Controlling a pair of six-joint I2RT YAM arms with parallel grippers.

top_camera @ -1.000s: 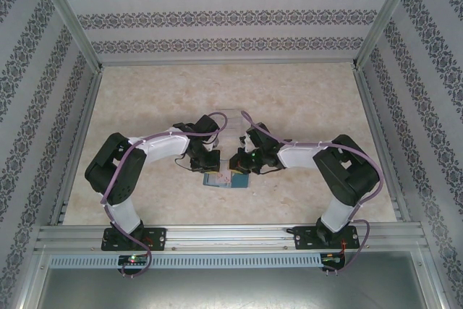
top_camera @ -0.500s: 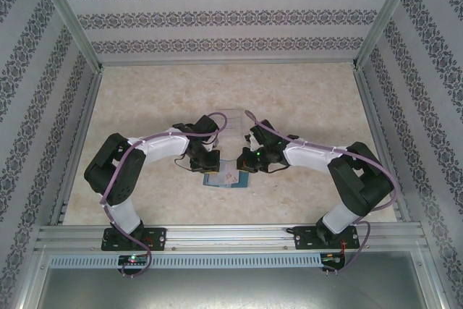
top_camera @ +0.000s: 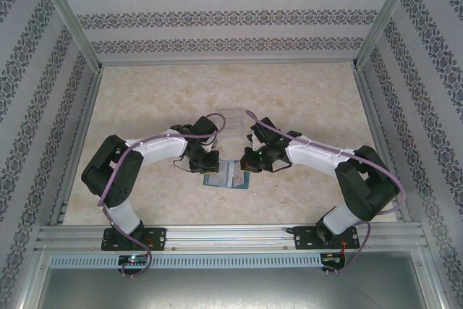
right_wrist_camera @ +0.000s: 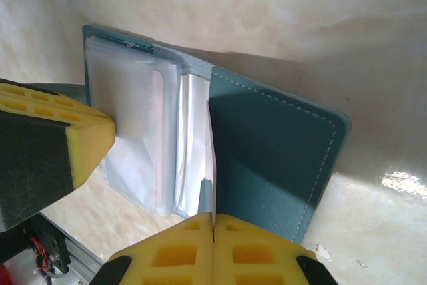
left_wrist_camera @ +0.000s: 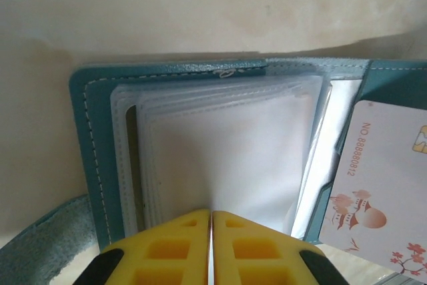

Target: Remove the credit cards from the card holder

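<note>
Open tabletop [top_camera: 311, 99] all round; left fingers [left_wrist_camera: 173, 248] pinch sleeves [left_wrist_camera: 227, 158] of the card holder [left_wrist_camera: 83, 131], right fingers [right_wrist_camera: 257, 248] apparently a credit card [left_wrist_camera: 380, 191].

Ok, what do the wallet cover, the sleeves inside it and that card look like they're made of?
The card holder cover looks like soft teal leather or a faux version: matte grain, pale stitching along the edge. The sleeves are thin translucent plastic film, wavy, with shiny glints. The credit card seems to be stiff printed plastic, smooth pinkish-white with a number and flower art.
</note>
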